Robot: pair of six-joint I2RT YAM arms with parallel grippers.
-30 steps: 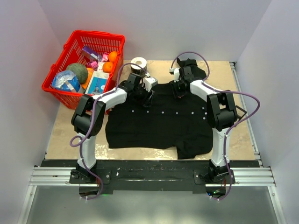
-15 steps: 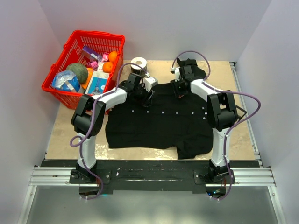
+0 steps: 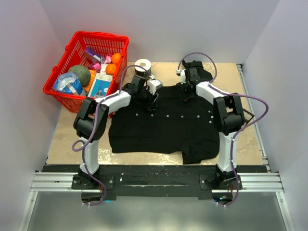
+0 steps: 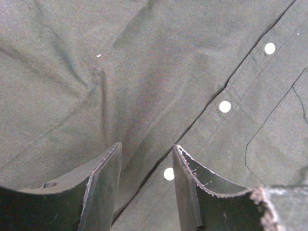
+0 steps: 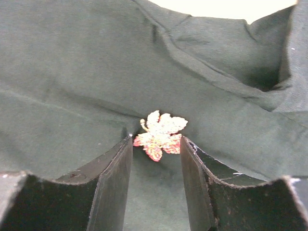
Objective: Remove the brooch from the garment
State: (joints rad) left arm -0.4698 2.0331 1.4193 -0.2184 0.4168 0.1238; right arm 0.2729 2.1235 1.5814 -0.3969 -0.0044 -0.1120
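The desk (image 3: 67,139) carries a black shirt (image 3: 163,127) spread flat, with a red basket (image 3: 62,91) at its far left corner. The left fingers (image 4: 103,187) stand apart over cloth beside the white buttons (image 4: 224,106). The right fingers (image 5: 113,183) also stand apart, gripping nothing. The small red leaf brooch (image 5: 160,134) is pinned to the shirt just past their tips.

Brooch (image 5: 160,134) on garment (image 3: 163,126) — basket (image 3: 59,61) behind-left.

A scuffed tan counter (image 3: 67,139) fills the middle of the top view. Plain pale walls box it in: the back wall (image 3: 168,24) at the top, the side walls at left (image 3: 21,120) and right (image 3: 288,96). A dark metal rail (image 3: 154,179) runs along its lower edge, above a faintly shiny grey surface (image 3: 154,216). The light is soft and even.
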